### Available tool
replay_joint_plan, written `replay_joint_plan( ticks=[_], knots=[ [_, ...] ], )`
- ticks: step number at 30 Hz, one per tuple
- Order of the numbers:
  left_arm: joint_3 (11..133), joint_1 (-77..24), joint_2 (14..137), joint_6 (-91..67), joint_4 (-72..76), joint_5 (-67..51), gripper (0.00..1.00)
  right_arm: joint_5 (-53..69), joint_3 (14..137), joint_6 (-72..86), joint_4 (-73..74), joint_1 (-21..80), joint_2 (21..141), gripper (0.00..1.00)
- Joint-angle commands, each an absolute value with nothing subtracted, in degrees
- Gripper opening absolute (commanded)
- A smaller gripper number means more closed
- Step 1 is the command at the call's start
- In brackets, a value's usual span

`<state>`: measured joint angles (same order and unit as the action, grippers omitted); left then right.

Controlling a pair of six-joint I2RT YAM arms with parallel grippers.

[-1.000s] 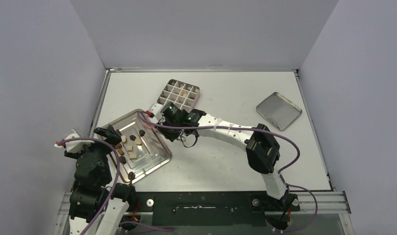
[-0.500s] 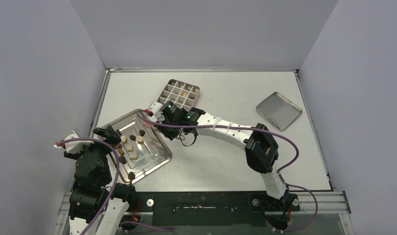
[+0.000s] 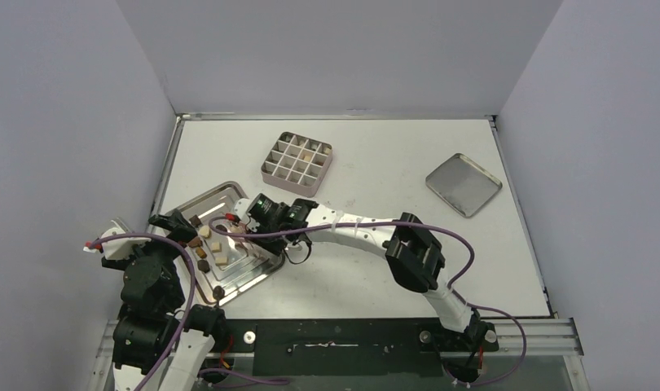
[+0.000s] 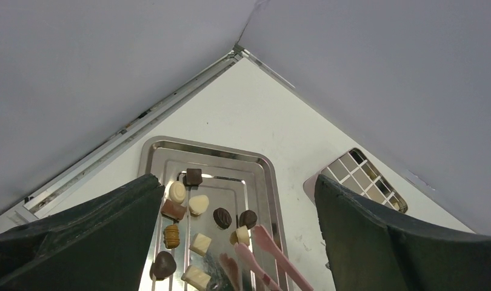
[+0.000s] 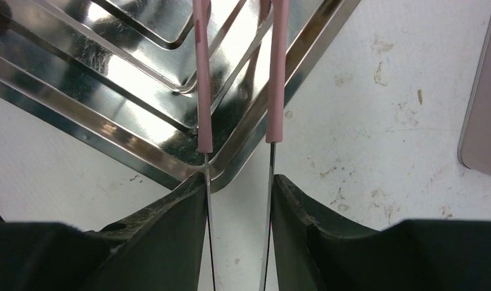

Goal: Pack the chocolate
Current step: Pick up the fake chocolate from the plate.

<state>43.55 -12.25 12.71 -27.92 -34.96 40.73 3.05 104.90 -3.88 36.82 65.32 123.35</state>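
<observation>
Several chocolate pieces (image 3: pixel 206 247), dark, tan and cream, lie in the silver stepped tray (image 3: pixel 257 265); they also show in the left wrist view (image 4: pixel 222 217). My right gripper (image 3: pixel 264 212) (image 5: pixel 238 188) is shut on pink-tipped tweezers (image 5: pixel 273 91) (image 4: pixel 273 248). The tweezer tips are apart over the tray, right beside a cream piece (image 4: pixel 242 235) and holding nothing. My left gripper (image 3: pixel 170 221) (image 4: pixel 235 182) is open and empty above the tray's near left side. The gridded tin (image 3: pixel 297 160) holds a few tan pieces.
The tin's lid (image 3: pixel 464 184) lies face down at the right back. The tin's edge (image 5: pixel 482 121) shows at the right of the right wrist view. The enclosure walls stand close to the tray on the left. The right arm stretches across the table's middle.
My right arm has swung down and left from beside the tin, bringing the tweezer tips over the tray's chocolates. The left gripper has shifted slightly toward the near edge.
</observation>
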Motion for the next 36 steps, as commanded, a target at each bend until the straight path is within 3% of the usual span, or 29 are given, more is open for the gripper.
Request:
replay_joint_plan(
  ticks=[1, 12, 17, 21, 36],
  knots=[
    [45.7, -12.0, 12.5, -28.2, -34.5, 41.5, 0.95, 0.6, 108.6, -4.5, 35.8, 64.8, 124.2, 0.40],
    [45.7, -12.0, 12.6, -28.3, -34.5, 41.4, 0.95, 1.3, 113.7, -5.2, 37.4, 64.8, 129.0, 0.38],
    [45.7, -12.0, 12.6, -28.2, -34.6, 41.4, 0.95, 1.5, 113.5, -4.9, 37.1, 64.8, 128.5, 0.29],
    [45.7, -12.0, 12.4, -28.2, -34.5, 41.3, 0.95, 1.8, 111.3, -4.5, 36.1, 64.8, 126.2, 0.23],
    [45.5, -12.0, 12.5, -28.2, -34.3, 40.7, 0.96, 6.3, 102.1, -1.5, 30.4, 58.3, 113.9, 0.18]
  ],
)
